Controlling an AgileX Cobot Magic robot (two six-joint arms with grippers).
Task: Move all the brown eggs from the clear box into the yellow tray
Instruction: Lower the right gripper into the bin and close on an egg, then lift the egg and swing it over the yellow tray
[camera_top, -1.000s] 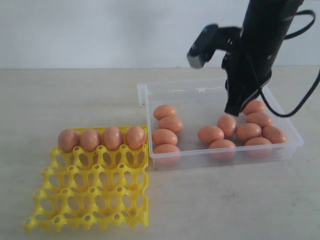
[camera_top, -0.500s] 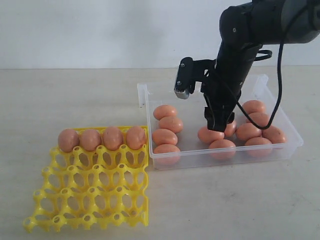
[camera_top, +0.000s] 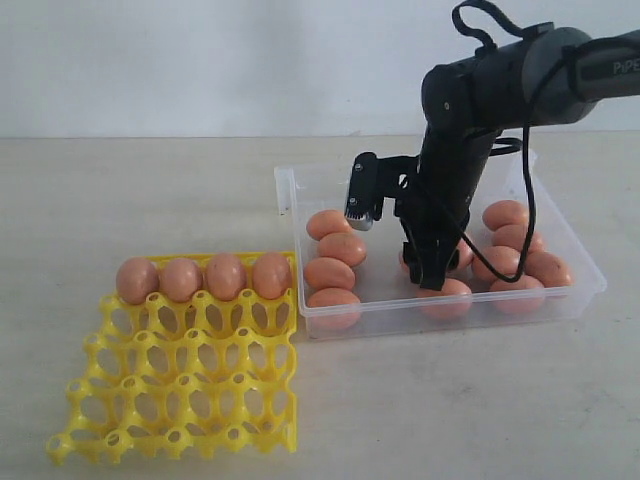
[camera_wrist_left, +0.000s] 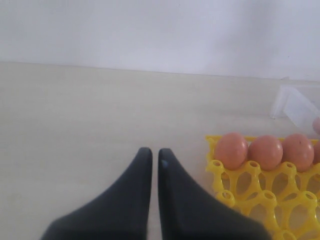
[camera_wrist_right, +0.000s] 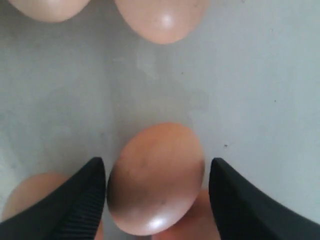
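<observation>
Yellow tray (camera_top: 180, 400): you have four brown eggs (camera_top: 203, 277) | clear box (camera_top: 285, 190): about twelve remain | right gripper (camera_wrist_right: 156, 165) apart, astride one | left gripper (camera_wrist_left: 155, 152) together

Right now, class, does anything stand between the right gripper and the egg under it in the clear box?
Nothing visible does. The right gripper is open, its fingers flanking the egg in the clear box, a gap either side; neighbouring eggs lie close by.
</observation>
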